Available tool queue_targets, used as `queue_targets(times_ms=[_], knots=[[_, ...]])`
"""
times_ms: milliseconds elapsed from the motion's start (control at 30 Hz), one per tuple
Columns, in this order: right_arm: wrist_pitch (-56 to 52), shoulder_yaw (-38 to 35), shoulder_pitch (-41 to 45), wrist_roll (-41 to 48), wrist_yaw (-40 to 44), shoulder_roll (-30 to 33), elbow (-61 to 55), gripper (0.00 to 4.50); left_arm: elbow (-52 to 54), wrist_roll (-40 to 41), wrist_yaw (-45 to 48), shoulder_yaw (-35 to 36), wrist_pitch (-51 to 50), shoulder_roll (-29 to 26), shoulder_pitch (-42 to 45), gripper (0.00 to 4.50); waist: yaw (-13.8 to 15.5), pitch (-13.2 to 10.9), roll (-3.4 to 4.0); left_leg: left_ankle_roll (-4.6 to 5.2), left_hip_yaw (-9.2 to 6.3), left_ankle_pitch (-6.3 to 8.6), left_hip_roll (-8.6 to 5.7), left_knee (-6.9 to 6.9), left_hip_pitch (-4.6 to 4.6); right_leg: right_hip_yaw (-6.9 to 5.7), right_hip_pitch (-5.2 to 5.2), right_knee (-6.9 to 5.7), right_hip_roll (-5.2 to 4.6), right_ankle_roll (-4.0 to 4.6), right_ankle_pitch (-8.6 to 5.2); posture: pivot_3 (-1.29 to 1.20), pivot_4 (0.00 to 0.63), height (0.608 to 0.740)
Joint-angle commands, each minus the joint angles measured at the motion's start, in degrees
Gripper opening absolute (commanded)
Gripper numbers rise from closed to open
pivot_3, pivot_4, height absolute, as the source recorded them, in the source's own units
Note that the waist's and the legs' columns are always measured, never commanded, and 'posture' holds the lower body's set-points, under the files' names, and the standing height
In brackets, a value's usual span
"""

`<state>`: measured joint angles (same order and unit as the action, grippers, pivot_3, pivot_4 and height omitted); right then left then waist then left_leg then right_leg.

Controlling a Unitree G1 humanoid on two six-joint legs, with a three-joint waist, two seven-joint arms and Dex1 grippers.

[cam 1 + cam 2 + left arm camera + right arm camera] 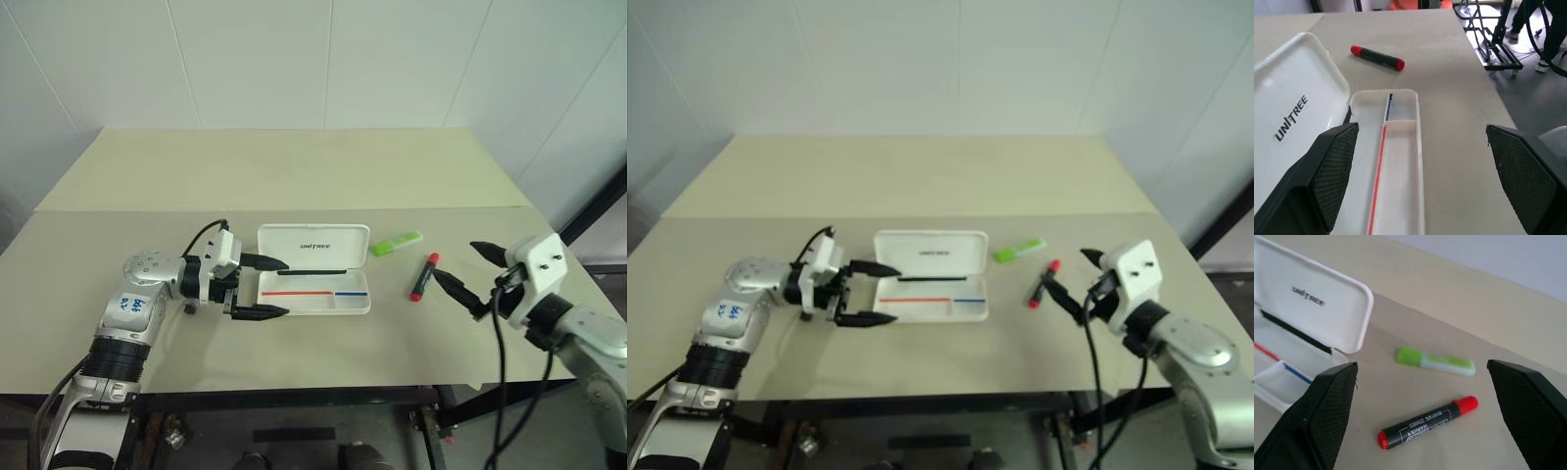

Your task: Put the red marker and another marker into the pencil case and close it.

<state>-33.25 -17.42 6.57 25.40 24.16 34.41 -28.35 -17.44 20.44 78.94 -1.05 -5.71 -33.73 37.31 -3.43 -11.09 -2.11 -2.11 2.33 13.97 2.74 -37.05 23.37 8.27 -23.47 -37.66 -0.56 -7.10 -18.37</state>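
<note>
Right wrist view puts us just above the red marker (1427, 423), lying flat on the surface (294, 166) with the lime-green highlighter (1435, 361) just beyond it, both outside the pencil case (313, 269). We see the case standing open, lid up, its tray holding nothing but the printed red-blue stripe. Our right pincer (477, 279) is spread wide near the red marker, grasping nothing. Our left pincer (266, 287) is released too, beside the case's left end. So, as we judge it, the opening is done; both markers and the closing are left.
</note>
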Motion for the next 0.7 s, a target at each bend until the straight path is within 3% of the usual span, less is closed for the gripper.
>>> queue_targets(times_ms=[33, 300, 700], knots=[[-3.1, 1.8, 2.2, -4.2, -9.3, -3.7, -1.8, 4.50, -3.8, 4.7, 5.5, 3.0, 3.4, 1.1, 2.6, 4.48, 0.0, 0.0, 0.00, 0.00, 0.01, 0.00, 0.00, 0.02, 0.02, 0.00, -0.04, 0.00, 0.00, 0.01, 0.00, 0.00, 0.150, 0.740], [-6.5, 4.9, 7.2, -10.7, -20.6, -12.6, 3.7, 4.50, -13.4, 6.8, 11.2, 5.5, 6.8, 2.0, 7.1, 4.48, -0.1, 0.0, 0.00, 0.01, 0.00, 0.01, 0.01, 0.09, 0.06, -0.03, -0.11, -0.01, 0.01, 0.07, -0.04, 0.00, 0.150, 0.740], [-6.2, 9.2, 15.1, -16.0, -25.6, -19.9, 14.9, 4.50, -16.5, 8.5, 13.5, 5.7, 7.7, -0.4, 7.2, 4.48, -1.3, 0.0, 0.00, 0.02, -0.03, 0.01, 0.01, 0.15, 0.09, -0.07, -0.13, -0.01, 0.01, 0.06, -0.04, 0.00, 0.150, 0.740]])
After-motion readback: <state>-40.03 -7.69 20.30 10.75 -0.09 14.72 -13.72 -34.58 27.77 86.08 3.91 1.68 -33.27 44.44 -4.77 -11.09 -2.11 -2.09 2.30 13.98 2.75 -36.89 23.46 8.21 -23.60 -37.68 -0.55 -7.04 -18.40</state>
